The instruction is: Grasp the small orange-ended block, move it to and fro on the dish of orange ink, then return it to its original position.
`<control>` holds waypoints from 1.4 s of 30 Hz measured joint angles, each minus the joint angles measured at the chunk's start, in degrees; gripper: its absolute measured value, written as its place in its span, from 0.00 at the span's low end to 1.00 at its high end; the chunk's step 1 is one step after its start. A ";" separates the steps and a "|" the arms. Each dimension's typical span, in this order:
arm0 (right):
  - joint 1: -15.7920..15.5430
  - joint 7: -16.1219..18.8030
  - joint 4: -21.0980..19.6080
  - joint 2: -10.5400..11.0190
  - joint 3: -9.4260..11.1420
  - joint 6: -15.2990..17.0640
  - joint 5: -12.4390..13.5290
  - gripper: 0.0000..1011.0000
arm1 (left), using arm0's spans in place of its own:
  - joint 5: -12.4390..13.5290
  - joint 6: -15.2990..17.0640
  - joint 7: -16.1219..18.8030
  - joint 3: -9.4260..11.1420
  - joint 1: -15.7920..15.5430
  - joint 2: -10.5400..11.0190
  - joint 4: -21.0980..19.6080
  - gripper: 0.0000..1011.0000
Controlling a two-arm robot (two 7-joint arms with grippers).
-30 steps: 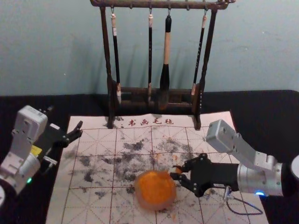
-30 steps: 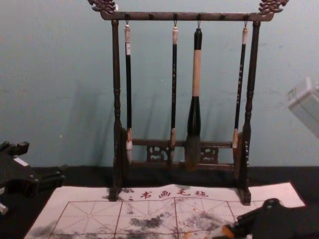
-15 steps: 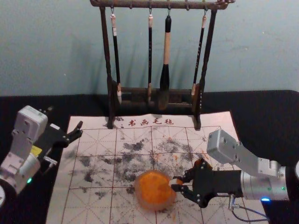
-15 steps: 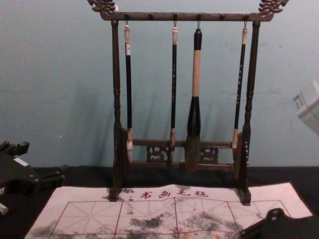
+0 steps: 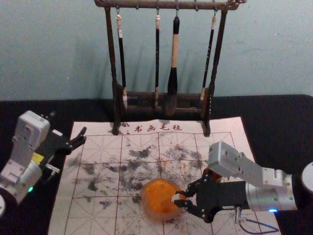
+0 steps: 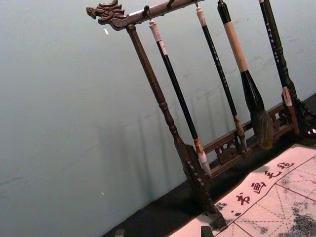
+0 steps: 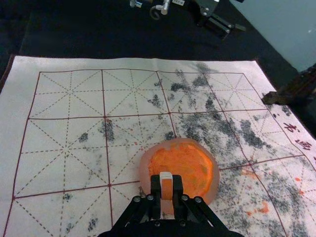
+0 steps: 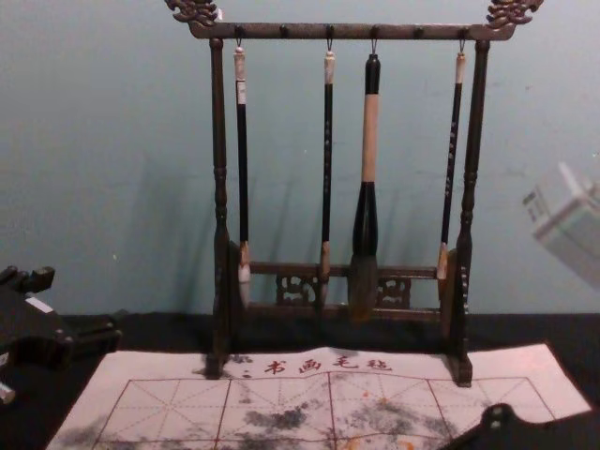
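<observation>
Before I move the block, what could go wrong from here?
The right gripper holds the block at the edge of the dish, so rubbing could slide the dish on the mat. Its fingers pinch the block's sides, so it might twist. Orange spots mark the mat, so the block could drip ink on the way back.

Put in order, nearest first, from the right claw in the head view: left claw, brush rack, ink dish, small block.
1. Small block: held in the right claw.
2. Ink dish: just to its left.
3. Brush rack: behind, near the wall.
4. Left claw: far left side.
</observation>
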 joint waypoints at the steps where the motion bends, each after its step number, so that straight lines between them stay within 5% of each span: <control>1: 0.11 0.04 0.06 -0.09 -0.12 0.04 -0.11 0.10 | 0.00 0.00 0.00 0.00 0.00 0.00 0.00 0.99; 25: 3.05 -0.95 4.36 -3.26 -1.51 1.32 -1.92 0.10 | 0.00 0.00 0.00 0.00 0.00 0.00 0.00 0.99; 42: 1.85 -1.46 2.03 -0.72 0.39 1.93 -1.62 0.10 | 0.00 0.00 0.00 0.00 0.00 0.00 0.00 0.99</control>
